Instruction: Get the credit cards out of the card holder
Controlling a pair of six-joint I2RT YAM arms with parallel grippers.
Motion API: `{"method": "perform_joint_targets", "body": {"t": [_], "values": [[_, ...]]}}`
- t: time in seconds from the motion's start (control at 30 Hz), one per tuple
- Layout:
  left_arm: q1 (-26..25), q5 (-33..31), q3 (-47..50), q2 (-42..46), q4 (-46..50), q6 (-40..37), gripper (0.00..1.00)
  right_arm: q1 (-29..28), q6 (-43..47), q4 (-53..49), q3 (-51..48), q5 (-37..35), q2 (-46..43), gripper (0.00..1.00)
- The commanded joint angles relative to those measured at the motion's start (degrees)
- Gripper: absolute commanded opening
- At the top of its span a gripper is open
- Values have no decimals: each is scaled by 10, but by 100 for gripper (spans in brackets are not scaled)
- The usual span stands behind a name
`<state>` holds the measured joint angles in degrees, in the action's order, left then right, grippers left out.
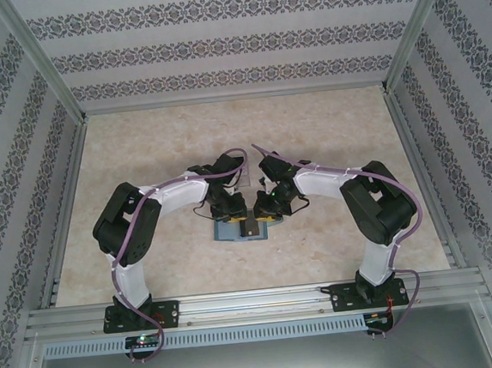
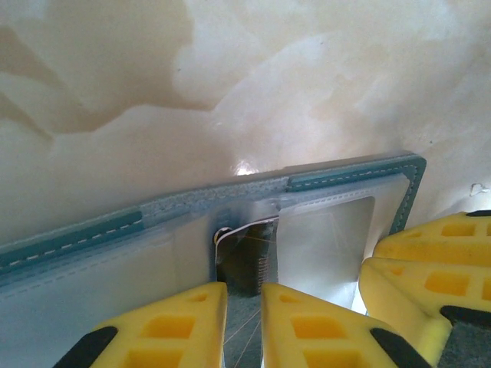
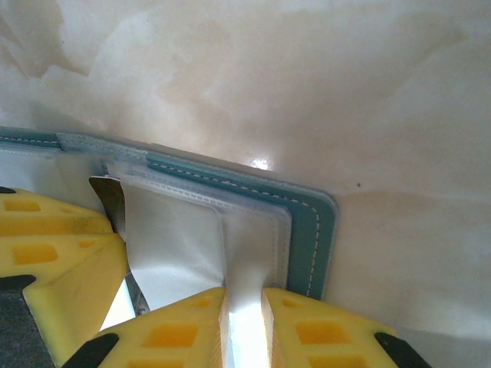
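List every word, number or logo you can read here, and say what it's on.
No text can be read.
The dark credit card in the card holder has faint markings, too blurred to read.
The holder's teal edge has stitching and no label.

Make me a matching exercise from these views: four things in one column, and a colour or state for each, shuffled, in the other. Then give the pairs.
Column one
1. card holder
2. credit card
3. table
4. left gripper

Column two
A. yellow fingers
B. teal border with pale stitching, lying open
C. dark, peeking from an inside pocket
D. pale marbled beige

Pairs: 1-B, 2-C, 3-D, 4-A
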<state>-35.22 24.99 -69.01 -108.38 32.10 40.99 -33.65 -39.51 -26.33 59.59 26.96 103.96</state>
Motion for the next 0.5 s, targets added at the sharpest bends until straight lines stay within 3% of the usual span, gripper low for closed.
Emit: {"method": "perform_joint_targets", "body": {"t": [0.0,0.47], "values": [[4,-21,-2,11,28,-3,21,-5,9,-28,-8,-7,12,22],[4,-27,3,23,19,5,24,-5,9,-29,-11,-8,10,22]]}}
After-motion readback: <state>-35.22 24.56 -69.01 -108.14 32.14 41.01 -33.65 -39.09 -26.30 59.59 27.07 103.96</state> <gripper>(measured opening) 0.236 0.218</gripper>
